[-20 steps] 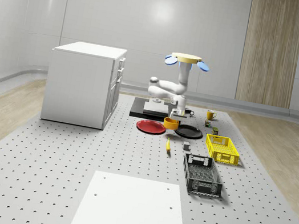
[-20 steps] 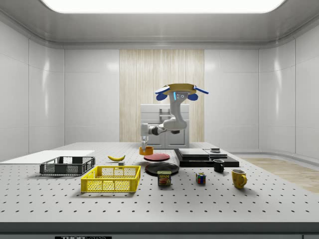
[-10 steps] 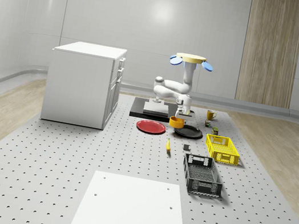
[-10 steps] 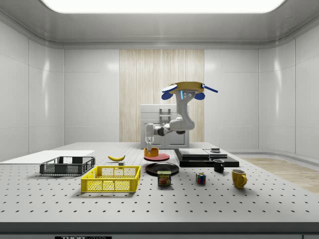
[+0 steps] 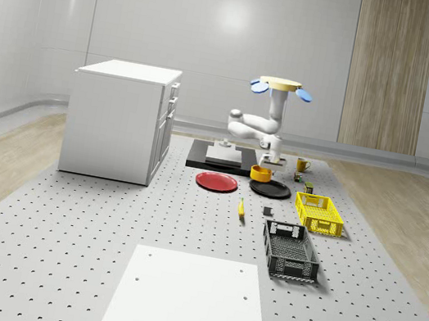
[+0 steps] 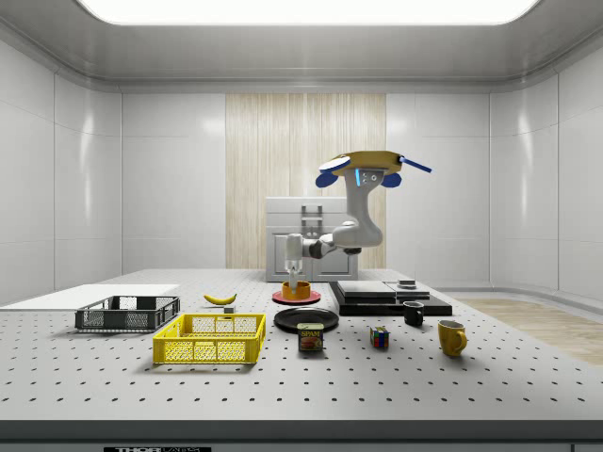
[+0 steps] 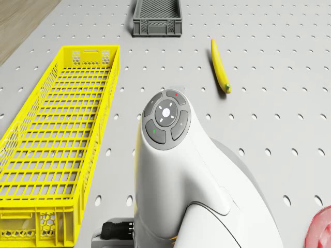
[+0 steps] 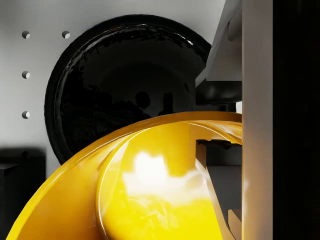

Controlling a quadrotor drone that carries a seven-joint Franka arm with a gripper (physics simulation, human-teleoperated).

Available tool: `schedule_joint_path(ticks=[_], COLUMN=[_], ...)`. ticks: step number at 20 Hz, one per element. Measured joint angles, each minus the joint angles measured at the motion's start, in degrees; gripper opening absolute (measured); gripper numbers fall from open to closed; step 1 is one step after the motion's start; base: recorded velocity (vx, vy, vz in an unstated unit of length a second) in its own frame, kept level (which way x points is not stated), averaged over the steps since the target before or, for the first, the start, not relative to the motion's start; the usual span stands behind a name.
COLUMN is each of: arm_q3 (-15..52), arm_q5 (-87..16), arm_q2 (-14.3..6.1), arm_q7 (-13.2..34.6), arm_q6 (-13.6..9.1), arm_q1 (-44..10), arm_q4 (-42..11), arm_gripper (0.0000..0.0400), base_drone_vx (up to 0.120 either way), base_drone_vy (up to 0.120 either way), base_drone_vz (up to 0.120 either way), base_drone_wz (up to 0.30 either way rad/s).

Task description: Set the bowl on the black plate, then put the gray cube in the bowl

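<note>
The orange-yellow bowl (image 5: 260, 173) hangs just above the table at the black plate's (image 5: 270, 189) far edge, with my gripper (image 5: 268, 162) shut on its rim. In the side view the bowl (image 6: 300, 289) is held above and behind the black plate (image 6: 306, 318). The wrist view looks past the bowl (image 8: 150, 190) onto the black plate (image 8: 125, 85), with one finger (image 8: 257, 120) outside the rim. The drone (image 5: 281, 85) hovers over the far side of the plates. The small gray cube (image 5: 267, 211) lies on the table nearer the camera than the black plate.
A red plate (image 5: 216, 182) lies left of the black one. A banana (image 5: 241, 208), a yellow crate (image 5: 318, 213) and a dark crate (image 5: 290, 250) sit in front. A white cabinet (image 5: 122, 119) stands left. A can (image 6: 312, 337), puzzle cube (image 6: 380, 337) and mugs (image 6: 451, 337) stand nearby.
Drone and arm have carried the bowl toward the whole-scene view's right, from beside the red plate to the black plate's edge. The gripper stays shut on it.
</note>
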Motion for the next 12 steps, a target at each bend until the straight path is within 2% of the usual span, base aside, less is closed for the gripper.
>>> schedule_joint_path(ticks=[5,12], arm_q3=[0.01,0.02], arm_q5=[0.05,0.10], arm_q2=[-0.11,-0.25], arm_q7=[0.02,0.05], arm_q6=[0.10,0.24], arm_q1=[-0.03,-0.06], arm_q4=[0.00,0.01], arm_gripper=[0.0100,0.0100], base_drone_vx=[0.000,0.000], base_drone_vy=[0.120,0.120], base_drone_vz=[-0.112,0.000], base_drone_wz=[0.000,0.000])
